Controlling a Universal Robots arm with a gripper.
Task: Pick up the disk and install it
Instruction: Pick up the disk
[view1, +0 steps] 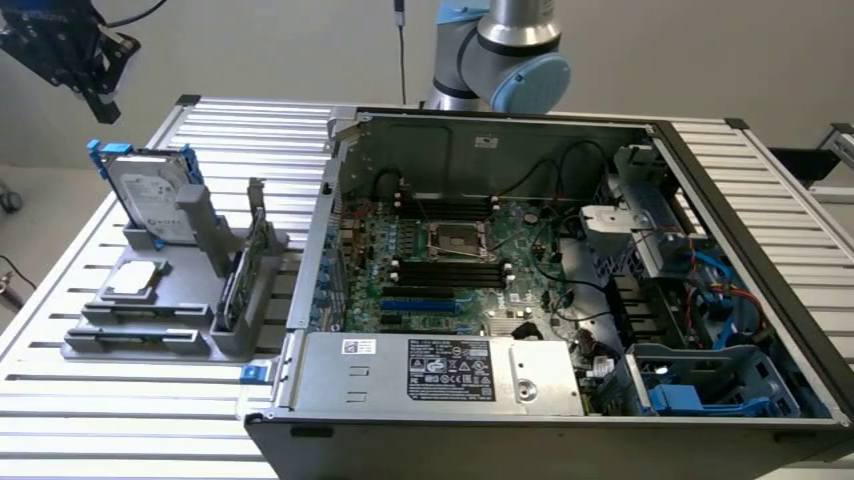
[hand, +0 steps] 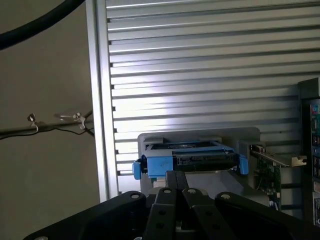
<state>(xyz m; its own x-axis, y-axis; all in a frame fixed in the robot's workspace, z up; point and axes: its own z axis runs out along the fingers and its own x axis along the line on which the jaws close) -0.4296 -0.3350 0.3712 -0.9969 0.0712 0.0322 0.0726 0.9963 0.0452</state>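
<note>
One upright disk (view1: 147, 195), top edge free, fingers (view1: 103, 100) closed

Exterior cam sits high, angled down over the bench (view1: 80, 400), computer case (view1: 534, 300) up close. Wrist cam stares down past the end effector (hand: 176, 182) from well above. Both catch the disk (view1: 144, 190) (hand: 200, 161), 9 o'clock of the case.

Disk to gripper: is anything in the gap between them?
Nothing: the exterior view shows bare air between the gripper and the disk, which stands upright in the grey holder.
</note>
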